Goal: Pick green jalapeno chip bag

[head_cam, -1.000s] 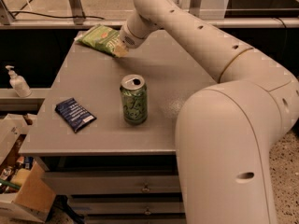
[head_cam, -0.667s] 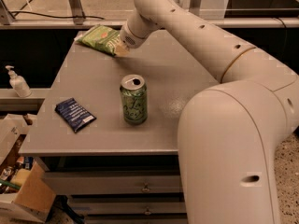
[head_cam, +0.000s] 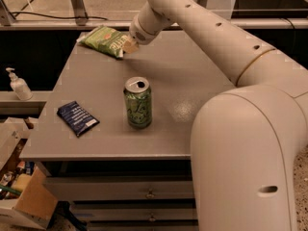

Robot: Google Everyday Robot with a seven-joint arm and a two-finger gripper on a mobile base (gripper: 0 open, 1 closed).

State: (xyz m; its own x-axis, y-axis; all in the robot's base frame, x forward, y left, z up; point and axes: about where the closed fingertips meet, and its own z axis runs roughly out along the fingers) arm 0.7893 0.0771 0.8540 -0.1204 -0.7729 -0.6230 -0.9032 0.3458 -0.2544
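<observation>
The green jalapeno chip bag (head_cam: 102,39) lies flat at the far left corner of the grey table (head_cam: 192,81), light green with white lettering. My gripper (head_cam: 130,45) is at the end of the long white arm, down at the bag's right end and touching it. I can see where the gripper meets the bag.
A green soda can (head_cam: 138,103) stands upright near the table's middle front. A small dark blue packet (head_cam: 77,118) lies at the front left. A white pump bottle (head_cam: 18,84) stands on a ledge to the left. Cardboard boxes (head_cam: 29,201) sit on the floor at lower left.
</observation>
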